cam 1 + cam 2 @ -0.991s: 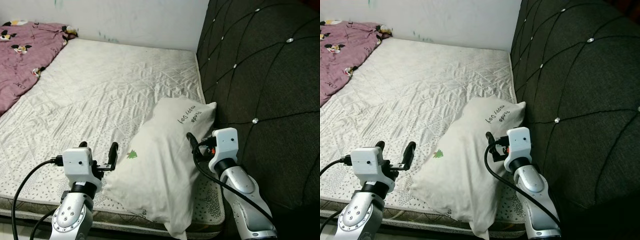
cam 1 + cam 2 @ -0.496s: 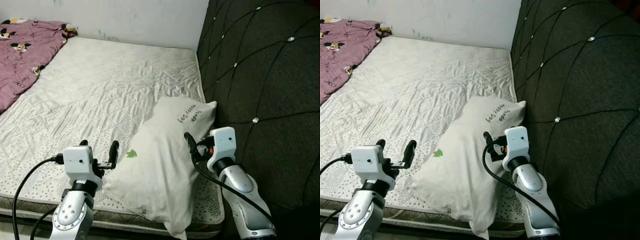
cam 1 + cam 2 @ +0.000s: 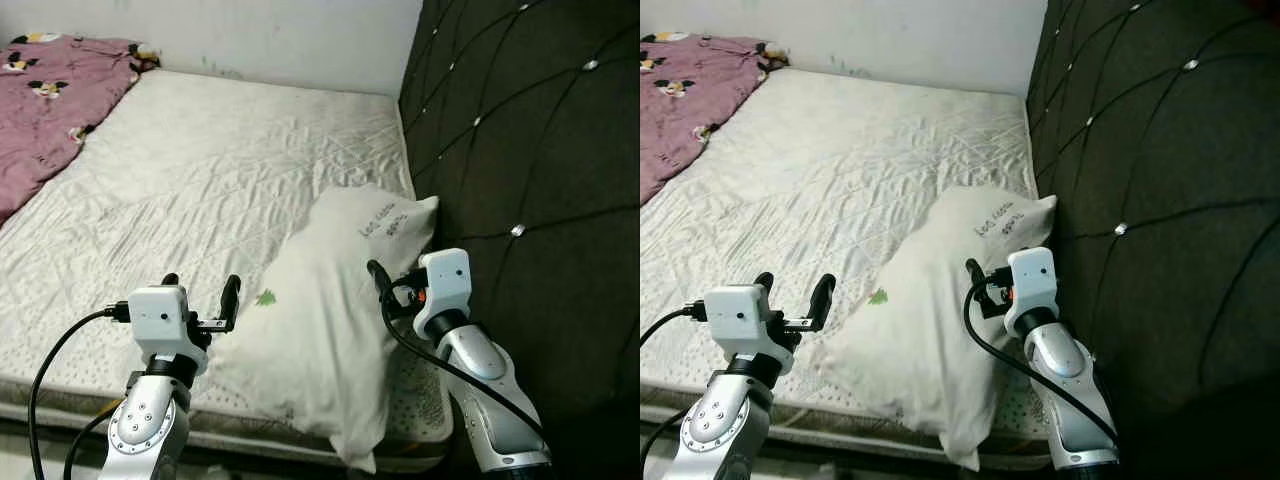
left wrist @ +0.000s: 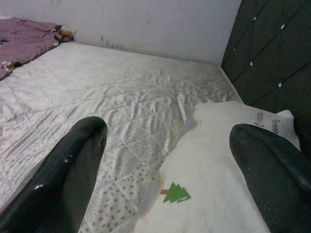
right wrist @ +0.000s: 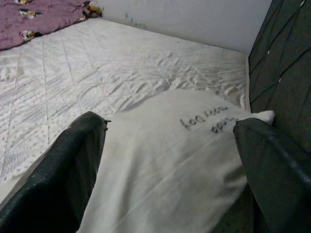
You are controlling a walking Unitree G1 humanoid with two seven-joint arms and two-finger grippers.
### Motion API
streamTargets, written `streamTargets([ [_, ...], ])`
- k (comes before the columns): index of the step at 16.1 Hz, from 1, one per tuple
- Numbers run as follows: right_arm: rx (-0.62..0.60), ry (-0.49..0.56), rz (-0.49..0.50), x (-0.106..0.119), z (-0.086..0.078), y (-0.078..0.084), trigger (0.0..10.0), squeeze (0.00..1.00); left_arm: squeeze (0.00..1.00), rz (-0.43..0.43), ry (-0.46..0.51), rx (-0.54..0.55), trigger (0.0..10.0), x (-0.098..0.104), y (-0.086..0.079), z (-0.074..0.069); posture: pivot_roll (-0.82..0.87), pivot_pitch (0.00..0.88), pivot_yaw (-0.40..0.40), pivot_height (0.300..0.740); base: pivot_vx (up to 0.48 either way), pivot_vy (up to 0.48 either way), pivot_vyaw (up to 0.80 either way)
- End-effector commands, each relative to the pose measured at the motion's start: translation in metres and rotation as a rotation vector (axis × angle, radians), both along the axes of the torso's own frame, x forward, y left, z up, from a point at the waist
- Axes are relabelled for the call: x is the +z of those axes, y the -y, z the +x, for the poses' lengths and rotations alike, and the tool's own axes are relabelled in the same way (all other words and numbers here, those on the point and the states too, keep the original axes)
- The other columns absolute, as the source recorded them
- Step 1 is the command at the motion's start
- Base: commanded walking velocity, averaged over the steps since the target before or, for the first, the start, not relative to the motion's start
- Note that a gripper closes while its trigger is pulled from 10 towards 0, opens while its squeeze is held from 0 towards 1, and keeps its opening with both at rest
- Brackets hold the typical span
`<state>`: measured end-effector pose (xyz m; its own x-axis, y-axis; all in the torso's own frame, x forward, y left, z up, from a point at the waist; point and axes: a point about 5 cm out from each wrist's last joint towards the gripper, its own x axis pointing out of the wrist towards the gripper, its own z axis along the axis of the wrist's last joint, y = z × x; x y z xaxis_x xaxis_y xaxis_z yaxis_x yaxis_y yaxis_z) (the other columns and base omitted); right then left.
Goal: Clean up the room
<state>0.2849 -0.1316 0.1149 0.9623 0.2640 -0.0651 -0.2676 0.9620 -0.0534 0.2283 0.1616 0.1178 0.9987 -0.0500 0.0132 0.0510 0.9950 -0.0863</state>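
White mattress, pillow at 5 o'clock by headboard — left gripper and right gripper flank it, both jaws apart.

Mattress is quilted white cloth, matt, with tiny dark specks, and the pillow is soft creased cotton-looking fabric. Headboard is dark matt tufted upholstery with shiny metal-looking studs, the blanket is a soft purple print. Gripper fingers look like matt black rubber, arms silvery.
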Motion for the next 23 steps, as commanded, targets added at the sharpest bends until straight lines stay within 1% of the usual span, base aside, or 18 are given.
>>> streamTargets([
  [1,0.003,-0.009,-0.007,-0.0021,0.0003,0.0005,10.0,0.0,0.0,0.0,-0.017,0.0,10.0,-0.0032,0.0011,0.0005,-0.05,0.085,-0.062,0.655,0.0,0.0,0.0],
  [19,0.055,-0.009,-0.025,-0.0053,0.0027,-0.0047,10.0,0.0,0.0,-0.009,-0.009,0.002,10.0,-0.0043,0.0039,0.0038,-0.04,0.065,-0.068,0.655,0.0,0.0,0.0],
  [20,0.064,-0.009,-0.025,-0.0055,0.0029,-0.0059,10.0,0.0,0.0,-0.008,-0.008,0.003,10.0,-0.0039,0.0036,0.0045,-0.04,0.068,-0.068,0.64,0.0,0.0,0.0],
  [23,0.071,-0.01,-0.028,-0.0056,0.0029,-0.0068,10.0,0.0,0.0,-0.006,-0.004,0.007,10.0,-0.0031,0.0035,0.0059,-0.04,0.071,-0.067,0.62,0.0,0.0,0.0],
])
